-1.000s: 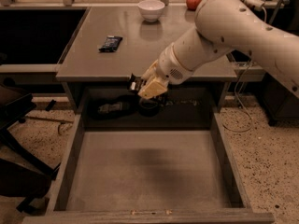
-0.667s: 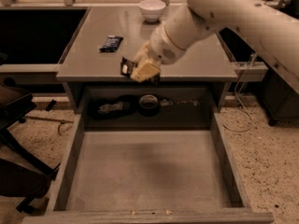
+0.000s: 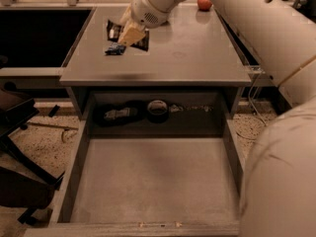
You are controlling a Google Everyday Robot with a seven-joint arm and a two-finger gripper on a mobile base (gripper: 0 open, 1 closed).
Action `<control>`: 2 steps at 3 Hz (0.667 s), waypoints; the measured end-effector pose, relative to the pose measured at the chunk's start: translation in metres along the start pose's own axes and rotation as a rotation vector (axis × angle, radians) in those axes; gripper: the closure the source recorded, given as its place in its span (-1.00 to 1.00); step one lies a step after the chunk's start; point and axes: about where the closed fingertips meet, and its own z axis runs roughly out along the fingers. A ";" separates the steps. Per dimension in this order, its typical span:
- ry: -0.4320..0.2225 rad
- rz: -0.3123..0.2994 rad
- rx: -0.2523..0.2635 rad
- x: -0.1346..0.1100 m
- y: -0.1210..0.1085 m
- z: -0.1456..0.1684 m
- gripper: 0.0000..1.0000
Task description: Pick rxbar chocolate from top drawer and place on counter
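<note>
My gripper [image 3: 129, 34] is over the back left part of the counter [image 3: 197, 53]. It is shut on the rxbar chocolate [image 3: 141, 42], a dark flat bar that sticks out on both sides of the pale fingers, well above the counter top. The top drawer [image 3: 153, 177] stands pulled out wide below the counter, its grey floor bare. My arm [image 3: 256, 28] reaches in from the right and crosses the back of the counter.
A dark blue wrapped bar [image 3: 114, 50] lies on the counter just left of the gripper. A red apple [image 3: 204, 1] sits at the back. A dark object [image 3: 118, 113] and a round item [image 3: 158, 110] lie behind the drawer. A black chair [image 3: 15, 181] stands at left.
The gripper has risen out of the drawer opening with the dark bar and moved back and left over the counter, close to the blue bar.
</note>
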 end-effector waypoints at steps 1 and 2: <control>0.105 0.030 0.116 0.017 -0.059 0.011 1.00; 0.215 0.103 0.171 0.057 -0.098 0.017 1.00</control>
